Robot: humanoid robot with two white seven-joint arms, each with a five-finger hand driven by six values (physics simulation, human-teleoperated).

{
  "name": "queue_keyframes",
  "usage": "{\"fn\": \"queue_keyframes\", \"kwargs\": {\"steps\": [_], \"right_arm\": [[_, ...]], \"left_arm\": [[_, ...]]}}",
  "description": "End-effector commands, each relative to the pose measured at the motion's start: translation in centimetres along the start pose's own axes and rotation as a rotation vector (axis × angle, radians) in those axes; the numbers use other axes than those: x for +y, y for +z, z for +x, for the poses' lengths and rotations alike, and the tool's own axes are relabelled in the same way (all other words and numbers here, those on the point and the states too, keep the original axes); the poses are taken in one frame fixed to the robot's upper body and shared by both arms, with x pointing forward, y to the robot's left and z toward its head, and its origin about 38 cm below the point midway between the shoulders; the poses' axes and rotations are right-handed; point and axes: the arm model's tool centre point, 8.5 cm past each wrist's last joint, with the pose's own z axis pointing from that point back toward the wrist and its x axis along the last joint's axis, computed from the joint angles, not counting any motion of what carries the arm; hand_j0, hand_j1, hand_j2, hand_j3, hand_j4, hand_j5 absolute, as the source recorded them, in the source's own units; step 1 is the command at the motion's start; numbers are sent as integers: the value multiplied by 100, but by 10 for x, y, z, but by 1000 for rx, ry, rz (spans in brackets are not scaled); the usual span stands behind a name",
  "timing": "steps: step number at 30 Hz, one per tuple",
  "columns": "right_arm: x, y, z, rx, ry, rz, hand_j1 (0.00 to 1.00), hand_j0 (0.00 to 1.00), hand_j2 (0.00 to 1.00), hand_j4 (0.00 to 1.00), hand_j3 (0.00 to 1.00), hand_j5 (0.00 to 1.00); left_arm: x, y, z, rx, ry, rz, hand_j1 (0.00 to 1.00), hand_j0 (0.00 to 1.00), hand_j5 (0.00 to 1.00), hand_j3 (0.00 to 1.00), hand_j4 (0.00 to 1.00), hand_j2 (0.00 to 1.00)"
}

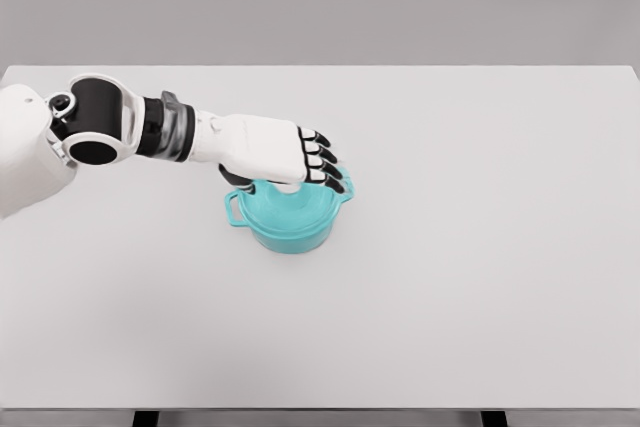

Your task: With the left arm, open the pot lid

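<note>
A small teal pot [296, 235] with two side handles stands on the white table [480, 247], a little left of the middle. Its teal lid [283, 210] sits closed on it. My left hand [305, 175] reaches in from the left and lies on top of the lid, with its fingers [322, 159] stretched out to the right past the lid's centre. The knob is hidden under the palm, and the hand is not yet shut on it. The lid is level with the pot's rim.
The table's near edge [320, 409] runs along the bottom of the picture and its far edge meets a grey wall. My left forearm [165, 129] crosses the table's left part at a low height.
</note>
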Motion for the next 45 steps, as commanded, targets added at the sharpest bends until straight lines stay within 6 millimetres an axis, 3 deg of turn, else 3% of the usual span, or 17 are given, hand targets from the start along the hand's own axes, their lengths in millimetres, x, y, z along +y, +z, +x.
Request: {"fn": "queue_keyframes", "kwargs": {"steps": [1,22,28,34,39,42,45], "right_arm": [[0,0,0,0,0,1,100,100,100,100,100,100],[1,0,-1,1,0,2,100,100,100,100,100,100],[0,0,0,0,0,1,100,100,100,100,100,100],[0,0,0,0,0,1,100,100,100,100,100,100],[1,0,-1,1,0,2,100,100,100,100,100,100],[0,0,0,0,0,1,100,100,100,100,100,100],[0,0,0,0,0,1,100,100,100,100,100,100]], "left_arm": [[-7,0,-6,14,23,-19,97,97,97,97,97,97],[-8,-4,0,-5,21,-27,70,70,70,70,70,70],[-9,-4,0,-5,21,-29,51,51,51,51,51,51],[-10,-1,-1,1,23,-33,41,41,41,41,41,41],[-11,24,-12,55,14,-51,41,41,41,41,41,41],[-16,51,-21,111,13,-75,41,41,41,41,41,41],[-20,91,-27,187,5,-95,41,41,41,41,41,41]]}}
